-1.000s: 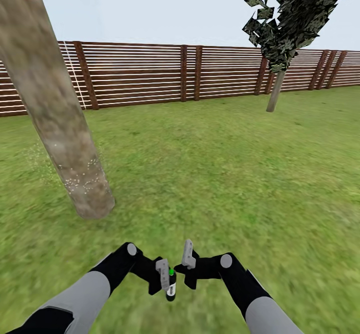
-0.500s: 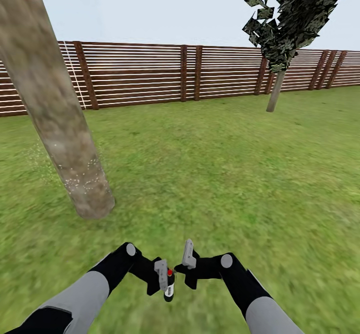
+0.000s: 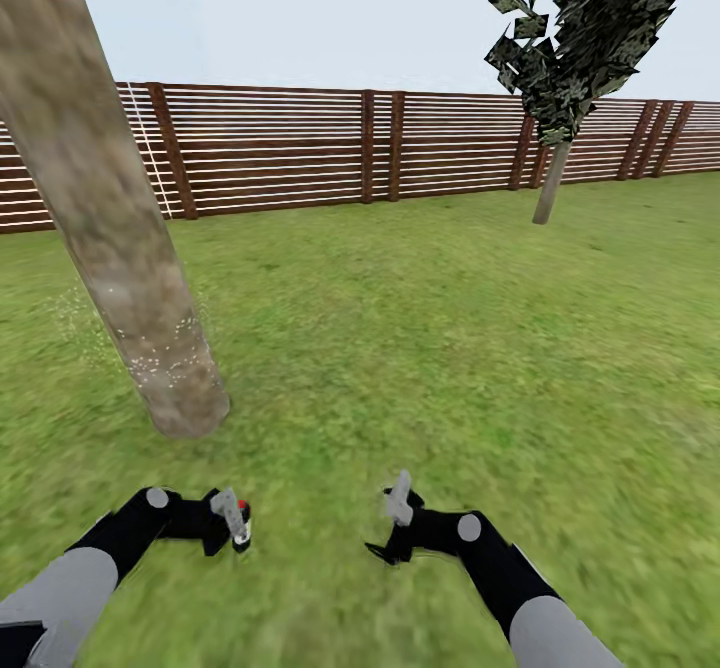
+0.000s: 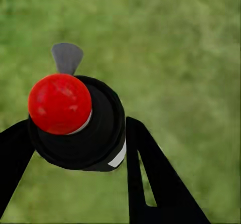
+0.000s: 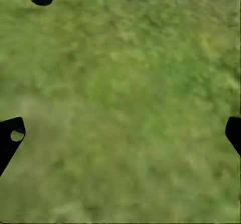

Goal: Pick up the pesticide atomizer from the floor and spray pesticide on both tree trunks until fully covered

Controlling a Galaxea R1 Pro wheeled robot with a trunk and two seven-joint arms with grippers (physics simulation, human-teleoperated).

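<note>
My left gripper (image 3: 236,525) is shut on the pesticide atomizer (image 3: 243,528), a small black bottle with a red top, held low over the grass. In the left wrist view the atomizer (image 4: 75,128) sits between two black fingers (image 4: 145,174). My right gripper (image 3: 392,526) hangs open and empty to its right; its fingertips (image 5: 10,138) stand wide apart over the lawn. One tree trunk (image 3: 120,248), thick and grey-tan, leans up at the left, with white pesticide specks (image 3: 160,360) near its base. The other tree (image 3: 552,183) stands far off at the right by the fence.
A brown slatted fence (image 3: 300,153) closes the lawn at the back. Open grass (image 3: 430,348) stretches between the two trees and ahead of both arms. The near trunk's base (image 3: 188,413) meets the ground just ahead of my left arm.
My left arm has swung left with the atomizer, away from the right gripper. The right gripper has shifted slightly right. The atomizer's top turned from green to red.
</note>
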